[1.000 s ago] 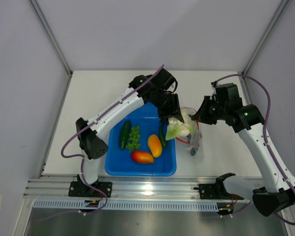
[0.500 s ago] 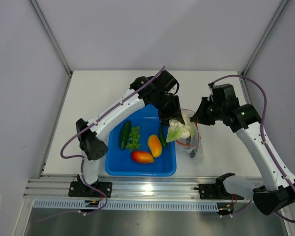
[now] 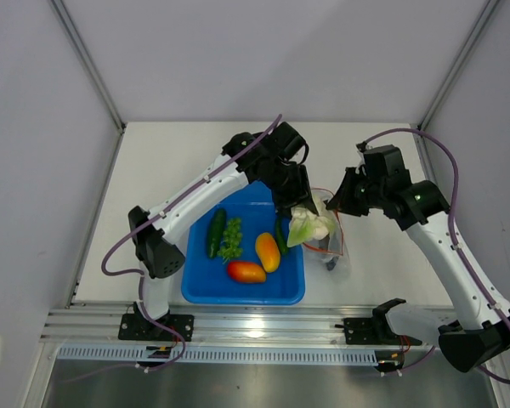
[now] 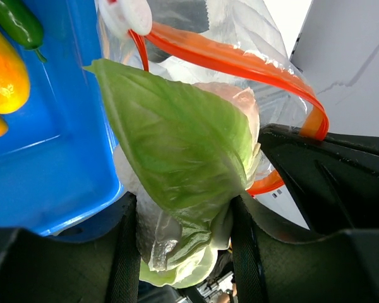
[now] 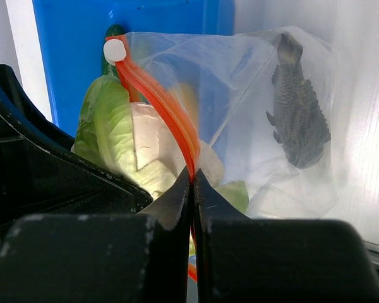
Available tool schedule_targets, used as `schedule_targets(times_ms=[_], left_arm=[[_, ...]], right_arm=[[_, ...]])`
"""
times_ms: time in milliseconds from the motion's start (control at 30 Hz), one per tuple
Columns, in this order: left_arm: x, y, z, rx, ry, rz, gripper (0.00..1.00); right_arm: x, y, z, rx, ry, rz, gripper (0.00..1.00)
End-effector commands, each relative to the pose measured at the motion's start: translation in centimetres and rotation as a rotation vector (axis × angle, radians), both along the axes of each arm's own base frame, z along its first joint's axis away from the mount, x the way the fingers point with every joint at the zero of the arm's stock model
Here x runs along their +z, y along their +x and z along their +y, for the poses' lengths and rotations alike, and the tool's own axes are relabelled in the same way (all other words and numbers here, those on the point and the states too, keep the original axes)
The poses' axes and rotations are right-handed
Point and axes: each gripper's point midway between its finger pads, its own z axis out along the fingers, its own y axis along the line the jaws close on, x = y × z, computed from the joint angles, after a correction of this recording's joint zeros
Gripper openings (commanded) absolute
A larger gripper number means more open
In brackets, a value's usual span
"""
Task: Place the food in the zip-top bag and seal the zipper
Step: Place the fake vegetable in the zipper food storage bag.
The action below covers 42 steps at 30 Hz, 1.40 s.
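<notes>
My left gripper is shut on the white-green cabbage and holds it at the open mouth of the zip-top bag. The cabbage sits partly inside the loop of the orange-red zipper. My right gripper is shut on the zipper strip and holds the mouth up. A grey fish lies inside the bag.
The blue tray lies just left of the bag. It holds a dark cucumber, a bunch of green grapes, an orange-yellow fruit, a red-orange fruit and a dark green pepper. Walls close the table's left, right and back.
The right gripper has stayed almost in place with the zipper. The left gripper and cabbage have moved a little towards the bag mouth.
</notes>
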Motion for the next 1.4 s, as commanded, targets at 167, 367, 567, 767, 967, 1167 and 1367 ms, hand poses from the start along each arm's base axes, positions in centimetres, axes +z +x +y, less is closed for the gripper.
schedule_targets(times_ms=[167,367,567,767,967,1167,1367], left_arm=[[3.2,-0.8,-1.5,-0.032,-0.101,-0.069,0.62],[4.1,-0.9,-0.8,-0.035,-0.094,-0.107,1.0],[5.0,-1.2,-0.3,-0.032,-0.111,-0.128,0.99],[5.8,-1.1,0.6,-0.028,-0.116,-0.171,1.0],[6.4,-0.1,3.1,-0.018,-0.115,-0.273,1.0],[6.1,1.1,6.4,0.0,-0.05,-0.384,1.0],[3.0,1.6,9.9,0.013,0.104,-0.385,0.99]], right_arm=[[0.1,-0.4,2.0,0.041,0.075,0.021,0.0],[0.3,-0.6,2.0,0.034,0.082,0.028,0.0],[0.1,-0.7,1.8,0.028,0.075,0.037,0.0],[0.2,-0.6,1.5,0.013,0.066,0.033,0.0],[0.1,-0.9,0.9,-0.007,0.049,0.029,0.0],[0.4,-1.1,-0.2,-0.034,0.04,0.017,0.0],[-0.2,-1.5,-1.1,-0.049,0.033,0.034,0.0]])
